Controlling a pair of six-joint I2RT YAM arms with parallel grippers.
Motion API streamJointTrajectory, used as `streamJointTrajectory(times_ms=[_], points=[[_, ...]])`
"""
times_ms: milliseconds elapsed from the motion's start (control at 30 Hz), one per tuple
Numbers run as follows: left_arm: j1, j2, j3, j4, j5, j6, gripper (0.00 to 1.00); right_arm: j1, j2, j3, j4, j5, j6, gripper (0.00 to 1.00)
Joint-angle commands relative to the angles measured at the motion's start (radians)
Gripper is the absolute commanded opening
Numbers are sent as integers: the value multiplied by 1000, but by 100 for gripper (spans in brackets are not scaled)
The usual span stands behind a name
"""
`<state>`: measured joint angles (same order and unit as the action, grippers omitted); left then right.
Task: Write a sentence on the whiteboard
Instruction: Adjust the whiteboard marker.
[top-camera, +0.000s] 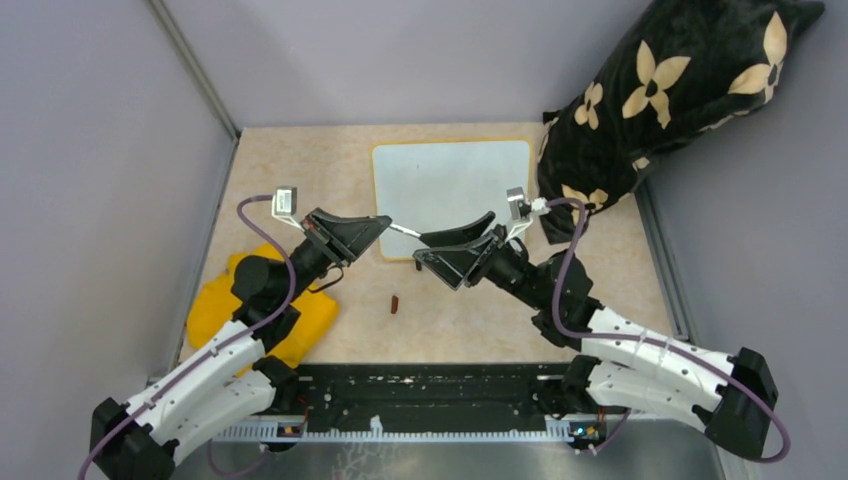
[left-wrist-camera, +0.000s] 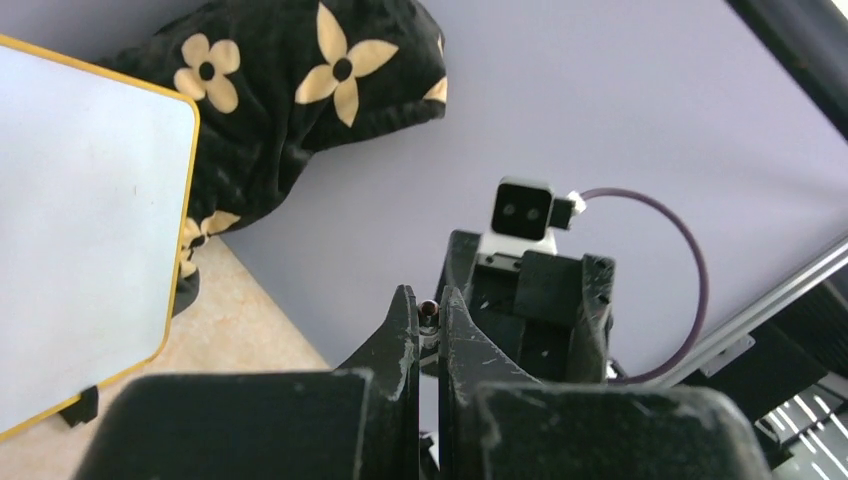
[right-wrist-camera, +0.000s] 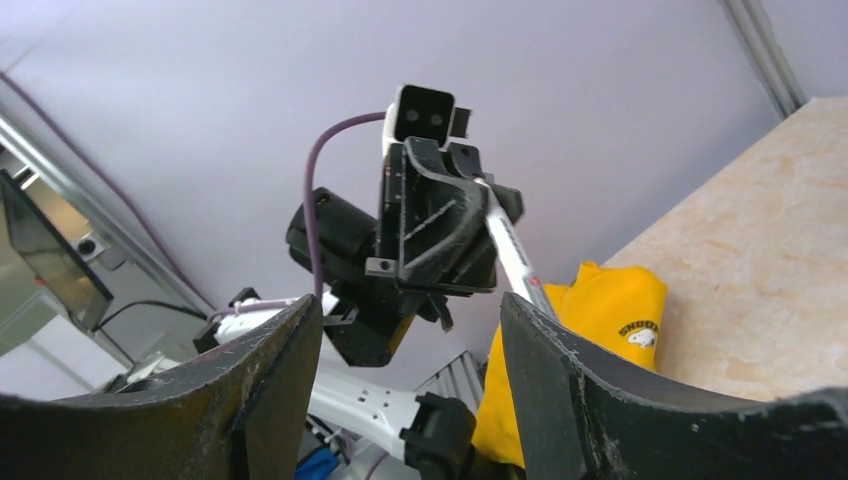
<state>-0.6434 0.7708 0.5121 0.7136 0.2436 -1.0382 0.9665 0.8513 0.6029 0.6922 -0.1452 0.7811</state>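
Tally as I took it:
- Whiteboard: one.
- White marker: one.
- Small dark object: one.
- Yellow cloth: one.
- Black cushion with cream flowers: one.
- Table: one.
- Arms: two, both mine.
- Claws: two, my left gripper and my right gripper.
- Wrist cameras: two, the left camera and the right camera.
- Purple cables: two, the left cable and the right cable.

light: bright, even | shadows: soft, faint | wrist views: near fingers slightly blurred
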Motion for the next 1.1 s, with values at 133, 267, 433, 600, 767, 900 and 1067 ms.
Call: streamJointTrajectory(times_ms=[133,267,433,600,767,900,1067], points=[[-1,-41,41,49,-79,-50,0,8,-13,40,53,79,16,69],[0,-89,21,0,-105,-28,0,8,-76,34,-6,101,-9,69],[0,-113,17,-5,-95,-3,0,8,-87,32,-103,130,-18,68],[1,-97,12,39,-70,-37,0,7,-4,61,-29,33,9,67],[0,-86,28,42,-52,-50,0,7,66,90,78,-9,26,66],[0,-88,26,42,-69,-57,0,7,104,101,150,16,32,61],[0,-79,24,34,-100,-79,0,7,170,138,202,-2,58,46]])
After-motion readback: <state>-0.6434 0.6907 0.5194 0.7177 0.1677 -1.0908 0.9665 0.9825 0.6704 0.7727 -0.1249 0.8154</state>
